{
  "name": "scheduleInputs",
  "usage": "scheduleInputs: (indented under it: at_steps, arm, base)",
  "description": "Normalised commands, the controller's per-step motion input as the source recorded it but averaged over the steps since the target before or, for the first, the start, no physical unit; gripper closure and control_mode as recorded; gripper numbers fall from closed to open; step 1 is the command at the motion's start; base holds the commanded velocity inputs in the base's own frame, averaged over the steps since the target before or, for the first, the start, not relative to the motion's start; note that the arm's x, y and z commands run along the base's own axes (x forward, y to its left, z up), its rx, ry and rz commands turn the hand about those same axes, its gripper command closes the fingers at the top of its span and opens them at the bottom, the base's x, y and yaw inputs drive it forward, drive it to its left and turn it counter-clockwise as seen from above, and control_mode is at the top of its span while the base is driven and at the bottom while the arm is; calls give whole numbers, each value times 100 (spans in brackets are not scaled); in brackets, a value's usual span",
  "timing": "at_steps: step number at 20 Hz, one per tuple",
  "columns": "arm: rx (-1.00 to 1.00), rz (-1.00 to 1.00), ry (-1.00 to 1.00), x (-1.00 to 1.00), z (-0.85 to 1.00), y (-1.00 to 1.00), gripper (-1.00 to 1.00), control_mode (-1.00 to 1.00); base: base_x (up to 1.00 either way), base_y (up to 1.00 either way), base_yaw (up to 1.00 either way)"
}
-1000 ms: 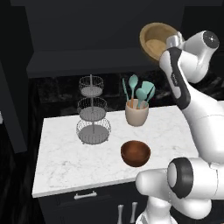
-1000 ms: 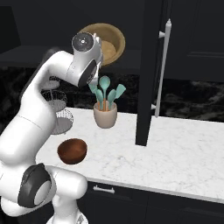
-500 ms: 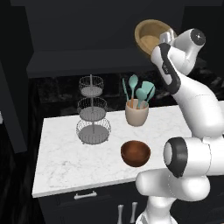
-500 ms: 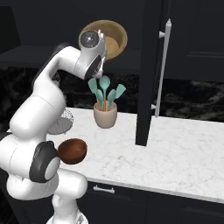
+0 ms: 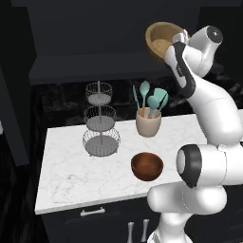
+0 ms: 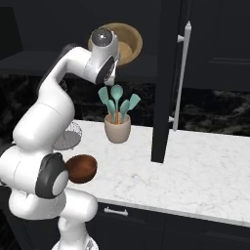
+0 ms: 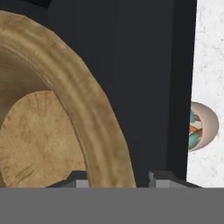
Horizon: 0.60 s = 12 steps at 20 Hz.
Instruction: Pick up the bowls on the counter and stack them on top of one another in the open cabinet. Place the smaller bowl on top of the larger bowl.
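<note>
You were on the first step: larger bowl [image 5: 163,38] tilted on edge up in the open cabinet [image 5: 102,33], its rim between the fingertips of the gripper [image 7: 114,180]. Fingers stood apart either side of the rim; whether they pinched it, I couldn't tell. Next, by my read, you needed to free the rim, back out, then go down for the smaller bowl [image 5: 147,165], which sat on the counter [image 5: 71,168] near its front edge. White marble, dark cabinetry all round. Utensil cup [image 5: 148,121] and wire tiered stand [image 5: 100,121] stood behind.
</note>
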Motion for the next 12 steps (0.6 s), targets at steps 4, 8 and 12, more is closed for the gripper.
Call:
scheduleInputs:
  at_steps: [4, 8, 12]
  arm:
    - [-1, 0, -3, 0, -35, 10, -100, -100]
    - [0, 0, -9, 7, -5, 3, -100, -100]
    - [0, 0, -15, 2, 0, 2, -100, -100]
  base:
    - [0, 0, 0]
    - [0, 0, 0]
    - [0, 0, 0]
